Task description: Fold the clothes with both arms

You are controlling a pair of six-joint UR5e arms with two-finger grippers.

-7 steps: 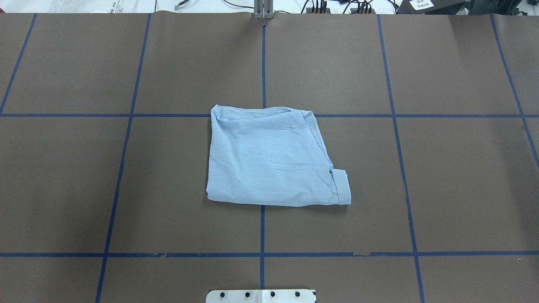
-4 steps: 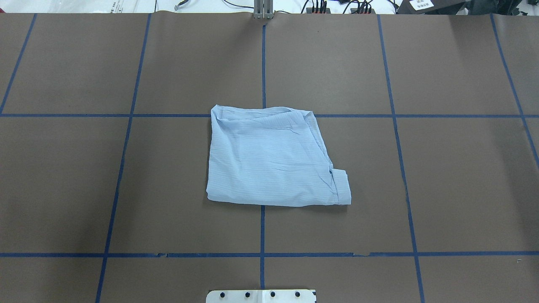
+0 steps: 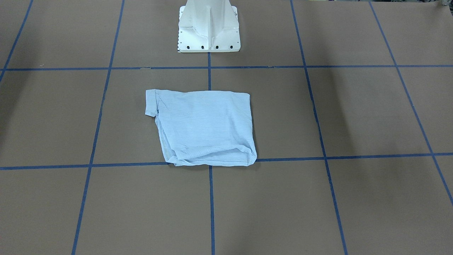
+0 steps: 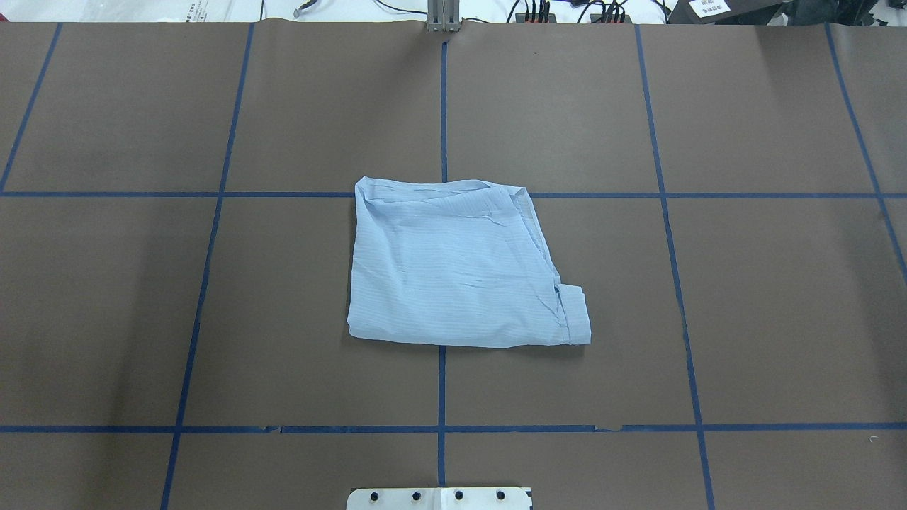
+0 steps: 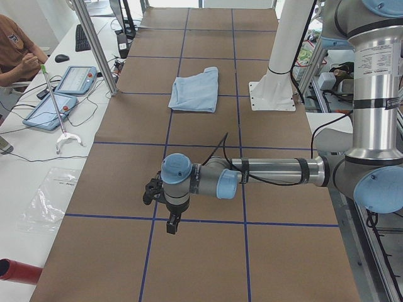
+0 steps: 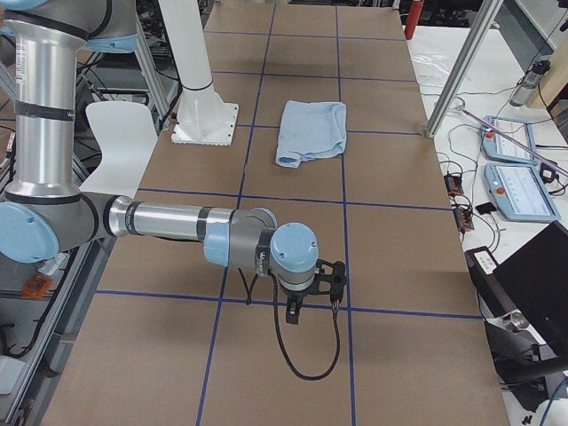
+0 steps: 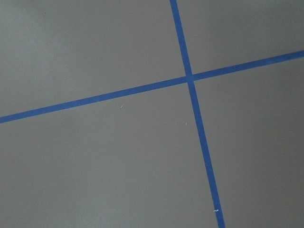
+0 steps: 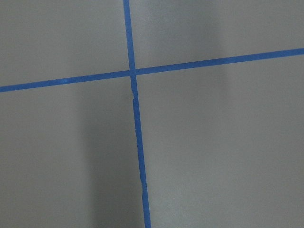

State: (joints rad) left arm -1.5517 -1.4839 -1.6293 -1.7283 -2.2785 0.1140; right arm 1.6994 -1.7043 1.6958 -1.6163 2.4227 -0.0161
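Note:
The pale blue shirt (image 4: 453, 269) lies folded into a rough square at the table's middle, with a small cuff sticking out at one corner. It also shows in the front view (image 3: 205, 125), the left side view (image 5: 195, 89) and the right side view (image 6: 311, 131). No arm is near it. The left gripper (image 5: 150, 191) hovers over the table far from the shirt, at the table's left end. The right gripper (image 6: 334, 282) hovers at the right end. I cannot tell whether either is open or shut. Both wrist views show only brown table and blue tape.
The white pedestal base (image 3: 208, 28) stands at the robot's side of the table (image 4: 779, 319). Blue tape lines grid the brown surface. An operator (image 5: 16, 53), tablets (image 5: 75, 78) and a metal post (image 5: 94, 44) are beyond the far edge. A laptop (image 6: 541, 266) sits there too.

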